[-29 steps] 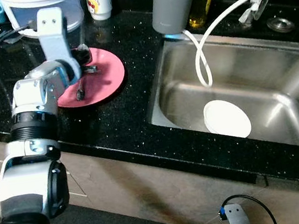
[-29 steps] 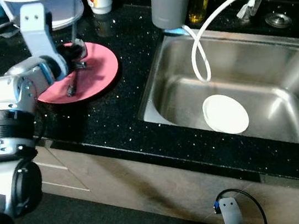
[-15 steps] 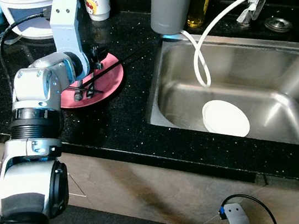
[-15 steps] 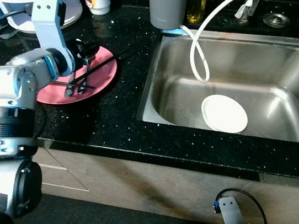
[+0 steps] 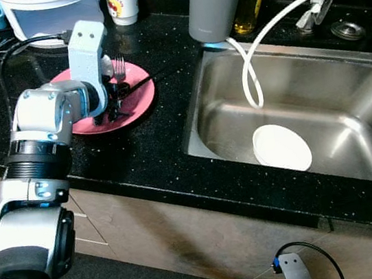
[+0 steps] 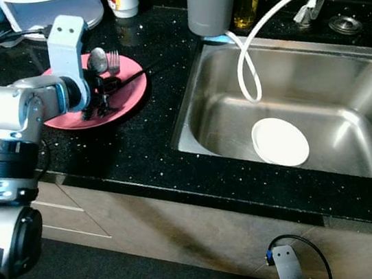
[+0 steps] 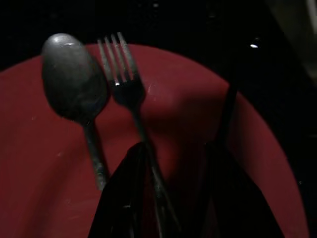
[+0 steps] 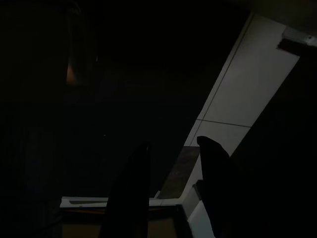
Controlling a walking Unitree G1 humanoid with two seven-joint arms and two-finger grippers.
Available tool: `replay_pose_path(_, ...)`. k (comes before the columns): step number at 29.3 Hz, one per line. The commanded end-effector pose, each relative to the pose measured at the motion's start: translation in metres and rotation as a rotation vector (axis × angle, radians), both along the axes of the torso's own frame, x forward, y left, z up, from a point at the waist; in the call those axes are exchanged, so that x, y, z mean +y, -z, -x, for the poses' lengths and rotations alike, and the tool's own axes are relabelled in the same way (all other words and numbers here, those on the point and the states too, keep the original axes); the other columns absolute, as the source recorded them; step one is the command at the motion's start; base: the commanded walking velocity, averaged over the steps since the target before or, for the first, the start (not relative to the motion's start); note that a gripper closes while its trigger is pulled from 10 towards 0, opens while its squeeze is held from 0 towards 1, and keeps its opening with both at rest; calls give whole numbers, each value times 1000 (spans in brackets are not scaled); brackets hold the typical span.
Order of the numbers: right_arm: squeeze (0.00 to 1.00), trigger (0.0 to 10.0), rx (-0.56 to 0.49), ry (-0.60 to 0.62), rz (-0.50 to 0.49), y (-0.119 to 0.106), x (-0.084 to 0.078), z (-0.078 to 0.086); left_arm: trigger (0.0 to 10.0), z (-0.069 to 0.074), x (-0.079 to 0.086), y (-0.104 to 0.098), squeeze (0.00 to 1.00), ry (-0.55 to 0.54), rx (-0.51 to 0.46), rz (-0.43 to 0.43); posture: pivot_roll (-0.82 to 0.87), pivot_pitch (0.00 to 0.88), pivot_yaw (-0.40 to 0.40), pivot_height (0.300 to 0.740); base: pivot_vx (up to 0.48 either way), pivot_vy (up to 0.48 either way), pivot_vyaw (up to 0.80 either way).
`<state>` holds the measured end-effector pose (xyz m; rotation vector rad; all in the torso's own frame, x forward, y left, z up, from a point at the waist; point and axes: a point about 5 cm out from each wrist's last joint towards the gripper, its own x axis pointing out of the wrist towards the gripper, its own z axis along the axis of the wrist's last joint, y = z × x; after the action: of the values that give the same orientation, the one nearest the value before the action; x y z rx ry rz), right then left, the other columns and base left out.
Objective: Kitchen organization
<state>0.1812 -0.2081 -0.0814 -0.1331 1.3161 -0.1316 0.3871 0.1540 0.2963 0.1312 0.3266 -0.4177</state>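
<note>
Silver left arm bends over the pink plate (image 5: 140, 99), its tool (image 7: 171, 198) spread around the fork (image 7: 130, 104).

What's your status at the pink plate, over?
Left gripper over pink plate, fingers around the fork handle. Spoon lies beside the fork, chopsticks across the plate rim. Right arm idle. White plate in sink.

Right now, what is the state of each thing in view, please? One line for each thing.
pink plate: flat on the counter, holding cutlery.
spoon: lying on the plate, beside the fork.
fork: lying on the plate, handle between the left gripper's fingers.
left gripper: low over the plate, open.
white dish: lying in the sink.
sink: no water visible.
white cup: upright.
</note>
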Motion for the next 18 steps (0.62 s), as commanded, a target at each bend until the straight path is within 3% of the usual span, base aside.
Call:
replay_pose_path(1,0,10000,15,3,5,2,-2,5,10000,2,-1,2,0,19,-14,-31,77,181,-26,740,0,0,0)
replay_pose_path(4,0,10000,15,3,6,2,-2,5,10000,2,-3,1,0,33,-19,-30,78,180,-27,740,0,0,0)
replay_pose_path(5,0,10000,15,3,7,2,-2,5,2314,4,-7,1,0,56,-16,-18,78,180,-27,740,0,0,0)
replay_pose_path(6,0,10000,15,3,7,2,-2,5,2314,4,-7,1,0,56,-16,-18,78,180,-27,740,0,0,0)
replay_pose_path(7,0,10000,15,3,7,2,-2,5,0,5,-7,1,0,62,-11,-17,78,180,-27,740,0,0,0)
replay_pose_path(18,0,10000,16,1,7,2,-2,6,0,7,-6,3,0,71,1,-27,80,173,-27,740,0,0,0)
